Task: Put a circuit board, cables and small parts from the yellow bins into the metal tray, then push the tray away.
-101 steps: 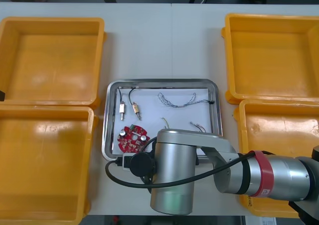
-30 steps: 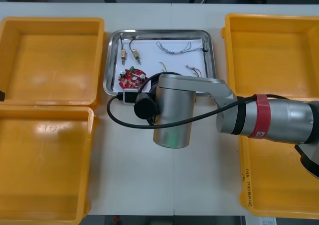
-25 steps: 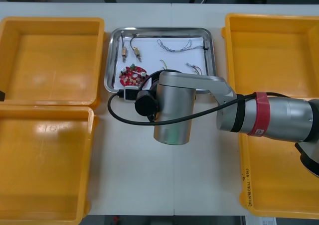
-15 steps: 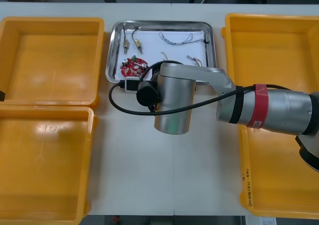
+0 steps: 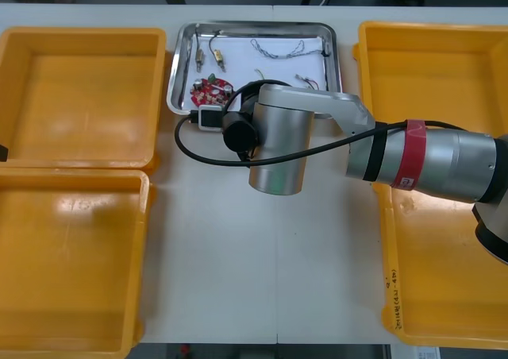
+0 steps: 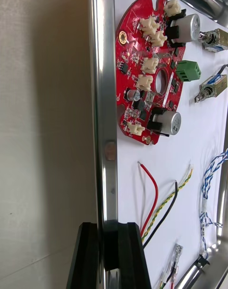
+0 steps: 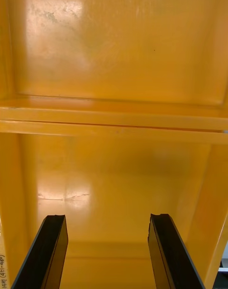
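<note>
The metal tray point(image 5: 176, 65), white inside, lies near the table's far edge between the far bins. In it are a round red circuit board point(image 5: 208, 91), a twisted blue and white cable point(image 5: 278, 51), and two small metal parts point(image 5: 198, 59). My right arm's wrist point(image 5: 274, 148) covers the tray's near rim. In the right wrist view my right gripper point(image 6: 108, 227) is shut, its tips against the tray rim point(image 6: 102, 80). Beyond the rim lie the circuit board point(image 6: 147, 66), a red and yellow cable point(image 6: 152, 199) and a black cable point(image 6: 166, 213). My left gripper point(image 7: 108, 222) stands open over a yellow bin point(image 7: 114, 56).
Two yellow bins point(image 5: 79, 97) point(image 5: 71, 256) stand on the left and two more point(image 5: 432, 89) point(image 5: 444, 272) on the right; all look bare inside. Open table stretches between them on the near side of the tray.
The tray has slid from the table's middle toward its far edge. My right arm has followed it, fingertips staying at the near rim. The contents rode along with the tray.
</note>
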{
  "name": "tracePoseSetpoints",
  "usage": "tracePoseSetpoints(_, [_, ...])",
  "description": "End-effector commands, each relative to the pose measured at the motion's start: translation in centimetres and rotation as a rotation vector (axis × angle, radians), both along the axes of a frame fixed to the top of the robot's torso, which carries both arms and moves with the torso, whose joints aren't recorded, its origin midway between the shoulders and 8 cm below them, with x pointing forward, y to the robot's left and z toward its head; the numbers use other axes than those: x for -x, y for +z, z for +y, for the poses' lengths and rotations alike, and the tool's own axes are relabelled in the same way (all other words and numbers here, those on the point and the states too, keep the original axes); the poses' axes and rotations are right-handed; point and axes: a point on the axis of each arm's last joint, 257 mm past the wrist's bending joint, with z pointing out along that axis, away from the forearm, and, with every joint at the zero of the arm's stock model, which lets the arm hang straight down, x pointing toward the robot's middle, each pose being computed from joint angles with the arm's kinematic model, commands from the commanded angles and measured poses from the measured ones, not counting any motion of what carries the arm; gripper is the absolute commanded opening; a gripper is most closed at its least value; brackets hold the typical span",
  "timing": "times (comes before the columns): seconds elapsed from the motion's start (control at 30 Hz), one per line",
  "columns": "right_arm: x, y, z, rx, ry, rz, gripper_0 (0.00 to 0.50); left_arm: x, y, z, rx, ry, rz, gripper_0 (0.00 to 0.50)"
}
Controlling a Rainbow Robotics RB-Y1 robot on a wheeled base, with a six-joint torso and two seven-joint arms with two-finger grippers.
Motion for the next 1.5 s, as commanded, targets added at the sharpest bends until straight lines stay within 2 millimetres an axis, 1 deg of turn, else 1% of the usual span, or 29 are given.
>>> tracePoseSetpoints(0.03, [-0.7,3.1,2.7,-0.014,0.057,-0.067,0.0,0.7,1.2,1.6,-0.119,-0.101,-0.009,0.5])
tracePoseSetpoints(0.4, [-2.5,3.6,2.4,-0.025,0.074,-0.107,0.0,0.7,1.2,1.6,-0.119,-0.101,-0.009,0.5])
tracePoseSetpoints(0.57, [-2.8,3.2,2.0,0.009,0.089,-0.134,0.0,0.7,1.2,1.6,-0.119,-0.101,-0.009,0.5])
tracePoseSetpoints(0.63, [-2.9,3.4,1.9,0.026,0.097,-0.154,0.0,0.7,1.2,1.6,-0.119,-0.101,-0.009,0.5])
tracePoseSetpoints(1.17, [-3.0,3.2,1.5,0.024,0.085,-0.154,0.0,0.7,1.2,1.6,-0.119,-0.101,-0.009,0.5])
tracePoseSetpoints(1.27, [-2.9,2.9,1.3,0.026,0.083,-0.148,0.0,0.7,1.2,1.6,-0.119,-0.101,-0.009,0.5])
tracePoseSetpoints(1.47, [-2.6,1.5,0.8,0.023,0.076,-0.125,0.0,0.7,1.2,1.6,-0.119,-0.101,-0.009,0.5])
tracePoseSetpoints(1.5, [-2.5,1.3,0.8,0.022,0.076,-0.122,0.043,0.7,1.2,1.6,-0.119,-0.101,-0.009,0.5])
